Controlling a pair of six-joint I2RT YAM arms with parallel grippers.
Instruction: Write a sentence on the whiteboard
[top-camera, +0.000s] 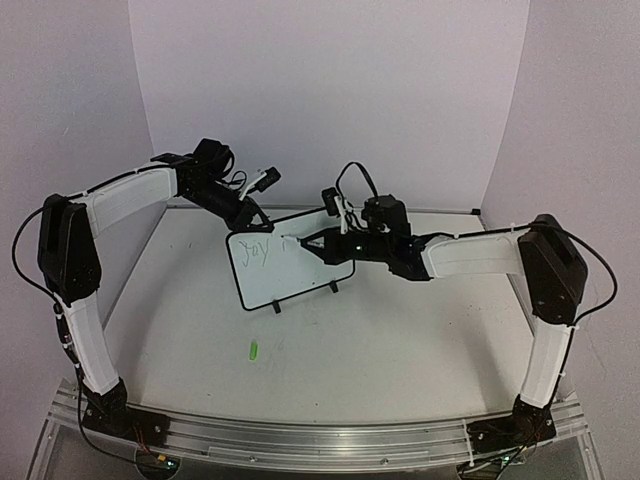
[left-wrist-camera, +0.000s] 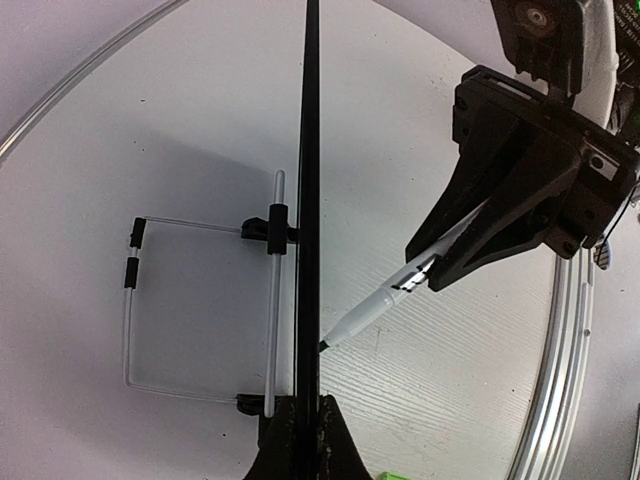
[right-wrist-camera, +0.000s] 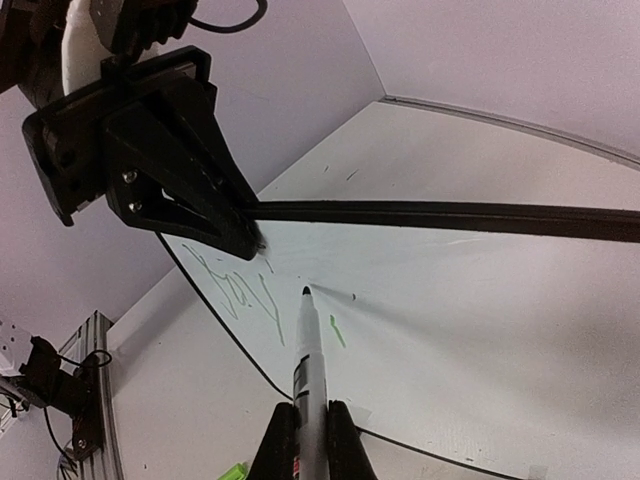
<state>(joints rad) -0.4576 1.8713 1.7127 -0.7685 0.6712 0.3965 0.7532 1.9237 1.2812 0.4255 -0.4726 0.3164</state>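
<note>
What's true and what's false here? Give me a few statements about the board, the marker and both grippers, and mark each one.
1. The left gripper clamps the board's top edge. True.
2. The board lies flat on the table. False: it stands upright.
3. The right gripper holds a marker with its tip pointed at the board's face. True.
4. The board is blank. False: green writing sits near the left gripper.
5. A small green piece lies on the table in front of the board. True.
</note>
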